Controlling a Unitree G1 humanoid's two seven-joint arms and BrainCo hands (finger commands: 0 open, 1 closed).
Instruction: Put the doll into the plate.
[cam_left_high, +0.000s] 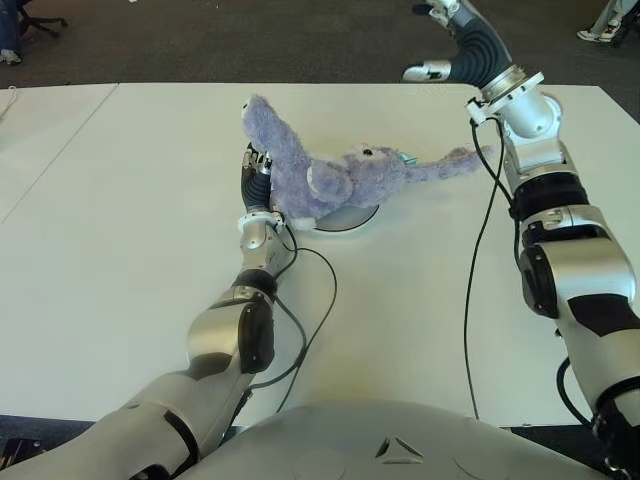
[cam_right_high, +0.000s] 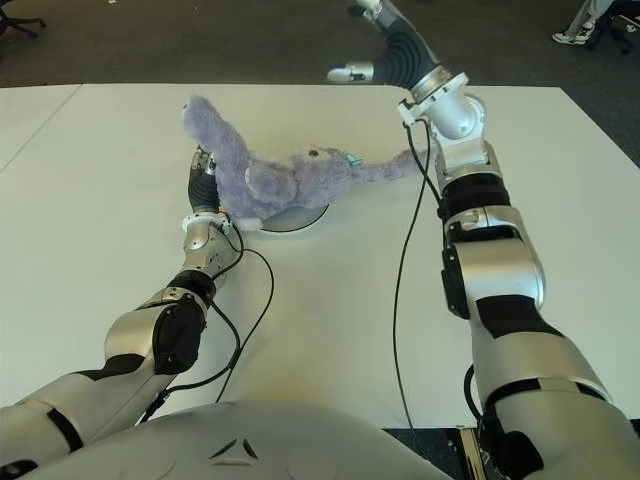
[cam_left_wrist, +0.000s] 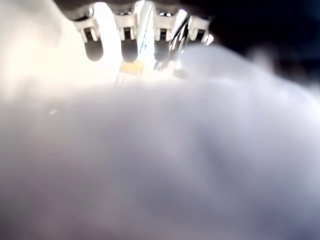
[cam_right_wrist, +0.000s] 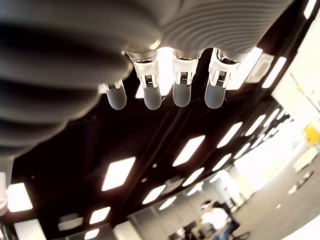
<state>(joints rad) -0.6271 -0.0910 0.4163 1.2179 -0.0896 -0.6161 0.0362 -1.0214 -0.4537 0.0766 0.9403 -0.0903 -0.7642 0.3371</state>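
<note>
Now doll (cam_left_high: 335, 180) draped over plate (cam_left_high: 350, 219), touching left hand (cam_left_high: 256, 178), its grip unclear, right hand (cam_left_high: 455, 45) raised, open, empty

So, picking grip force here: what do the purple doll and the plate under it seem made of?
Fuzzy lavender plush doll: soft fabric, matte pile, floppy limbs. Round grey plate: smooth, slightly glossy, probably plastic or metal; mostly covered. The left hand is at the doll.
</note>
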